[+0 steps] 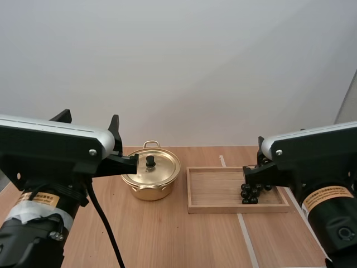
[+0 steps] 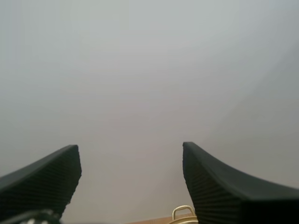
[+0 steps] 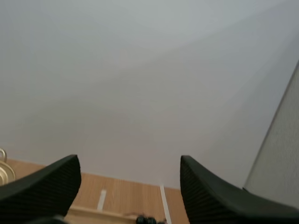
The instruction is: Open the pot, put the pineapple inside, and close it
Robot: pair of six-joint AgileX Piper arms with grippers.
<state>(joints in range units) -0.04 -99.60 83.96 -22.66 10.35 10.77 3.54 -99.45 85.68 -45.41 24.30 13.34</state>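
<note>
Here, the wooden bench (image 1: 167,240) carries the whole set-up. A wooden tray (image 1: 234,209) lies right of centre, and a brass-coloured pot (image 1: 149,191) stands just beside it at the tray's 9 o'clock. The lid (image 1: 162,167) sits on the pot, so opening is judged to be the step in hand. The fruit on offer is a bunch of dark grapes (image 1: 250,194), lying in the tray toward its 4 o'clock. The left claw (image 2: 131,148) hangs at the pot's 9 o'clock with its fingers apart and nothing between them. The right claw (image 3: 128,158) hovers by the grapes at their 3 o'clock, likewise spread and empty. The smallest part is the black knob (image 1: 150,161) at the lid's centre. To open well, the left claw should probably centre over the knob, descend squarely, pinch it and lift straight up. The lid would then clear the rim without dragging the pot toward the tray.
</note>
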